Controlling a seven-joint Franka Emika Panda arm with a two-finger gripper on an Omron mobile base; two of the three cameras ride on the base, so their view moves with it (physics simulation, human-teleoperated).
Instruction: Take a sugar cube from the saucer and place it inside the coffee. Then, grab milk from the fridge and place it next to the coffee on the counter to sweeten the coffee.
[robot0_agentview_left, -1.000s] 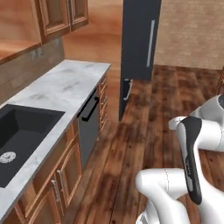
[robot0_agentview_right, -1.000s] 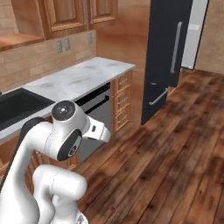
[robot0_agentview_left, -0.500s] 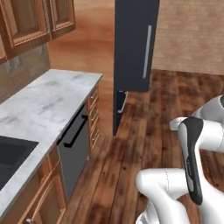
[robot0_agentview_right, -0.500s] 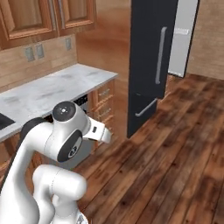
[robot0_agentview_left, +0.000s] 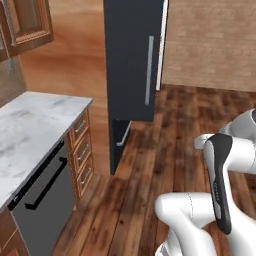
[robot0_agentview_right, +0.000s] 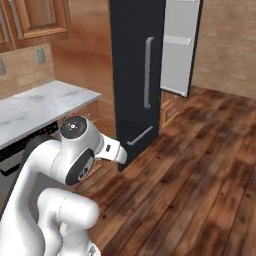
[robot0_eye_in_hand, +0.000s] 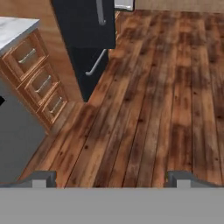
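Observation:
The tall black fridge (robot0_agentview_left: 131, 60) stands ahead with its long grey bar handle (robot0_agentview_left: 148, 70). It also rises at the centre of the right base view as the fridge (robot0_agentview_right: 134, 65), and its lower part, the fridge (robot0_eye_in_hand: 83, 26), sits at the top of the hand view. The white marble counter (robot0_agentview_left: 35, 125) runs along the left; the same counter (robot0_agentview_right: 42, 102) crosses the right base view. My gripper (robot0_eye_in_hand: 112, 178) is open over bare wooden floor with nothing between its fingertips (robot0_eye_in_hand: 43, 177). The sugar cube, saucer, coffee and milk are out of view.
A grey dishwasher (robot0_agentview_left: 45, 200) and wooden drawers (robot0_agentview_left: 82, 145) sit under the counter. A pale grey panel (robot0_agentview_right: 180, 45) stands just beyond the fridge's right side. Wood floor (robot0_agentview_left: 165, 150) stretches open to the right, up to a brick wall (robot0_agentview_left: 210, 40).
The whole picture has shifted: the base has driven along the counter toward the fridge, which looms larger. The dark sink has slid out of view. The gripper stays open.

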